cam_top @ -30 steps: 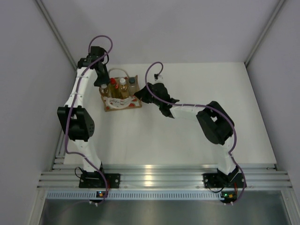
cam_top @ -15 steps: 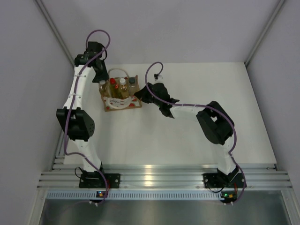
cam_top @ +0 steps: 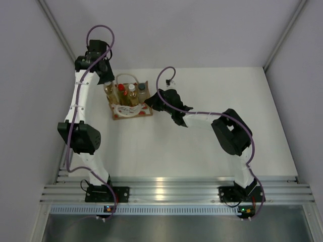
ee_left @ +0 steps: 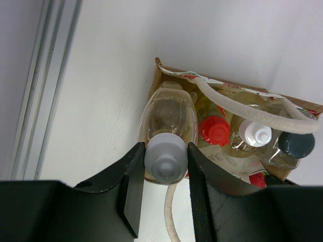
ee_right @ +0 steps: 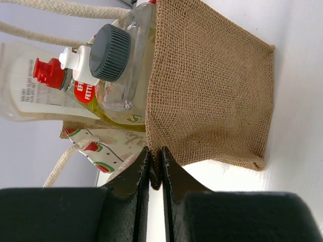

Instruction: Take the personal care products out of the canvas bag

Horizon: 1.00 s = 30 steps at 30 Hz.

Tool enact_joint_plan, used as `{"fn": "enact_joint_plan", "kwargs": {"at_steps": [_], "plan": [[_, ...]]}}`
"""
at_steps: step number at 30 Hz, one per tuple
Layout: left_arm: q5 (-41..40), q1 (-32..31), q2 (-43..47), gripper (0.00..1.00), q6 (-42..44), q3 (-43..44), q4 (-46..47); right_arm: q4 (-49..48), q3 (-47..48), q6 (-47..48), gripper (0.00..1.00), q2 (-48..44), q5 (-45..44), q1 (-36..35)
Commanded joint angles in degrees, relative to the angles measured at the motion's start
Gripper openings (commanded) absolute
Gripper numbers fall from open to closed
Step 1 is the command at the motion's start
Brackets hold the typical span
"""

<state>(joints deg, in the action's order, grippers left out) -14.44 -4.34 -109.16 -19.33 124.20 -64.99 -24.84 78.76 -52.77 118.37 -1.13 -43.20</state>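
Left arm (cam_top: 79, 98) reaches far and tall, right arm (cam_top: 202, 119) low and bent; the tan burlap tote with rope handles (cam_top: 132, 108) stands between them, its side edge pinched by the right gripper (ee_right: 155, 160); the left gripper (ee_left: 165, 160) clamps a white-capped amber bottle (ee_left: 169, 115) at the tote's left end.

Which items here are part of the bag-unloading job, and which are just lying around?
Job:
- canvas bag, edge pinched by right gripper
- white-capped bottle, clamped in left gripper
- red-capped bottle, second white-capped bottle and dark-capped bottle, inside the bag

Not job (fixtures only):
- table
- aluminium rail
- purple cable
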Motion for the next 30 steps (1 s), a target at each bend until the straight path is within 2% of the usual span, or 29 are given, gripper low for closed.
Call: {"fn": "enact_joint_plan", "kwargs": {"at_steps": [1, 13, 20, 26, 30], "plan": [[-2.7, -0.4, 8.2, 0.00, -0.5, 5.9, 3.4, 7.6, -1.2, 1.4, 0.00, 2.9, -0.1, 0.7], [-3.3, -0.4, 14.7, 0.00, -1.1, 7.4, 3.4, 7.8, -1.0, 1.4, 0.00, 2.8, -0.2, 0.7], [-0.7, -0.4, 19.0, 0.00, -1.1, 7.5, 2.6, 8.1, -0.8, 1.4, 0.00, 2.8, -0.4, 0.7], [3.7, -0.5, 24.7, 0.00, -0.9, 0.9, 2.1, 8.4, -0.4, 1.4, 0.00, 2.8, -0.4, 0.7], [4.0, -0.8, 30.5, 0.00, -0.9, -7.2, 2.1, 8.7, 0.0, 1.4, 0.00, 2.7, -0.2, 0.7]]}}
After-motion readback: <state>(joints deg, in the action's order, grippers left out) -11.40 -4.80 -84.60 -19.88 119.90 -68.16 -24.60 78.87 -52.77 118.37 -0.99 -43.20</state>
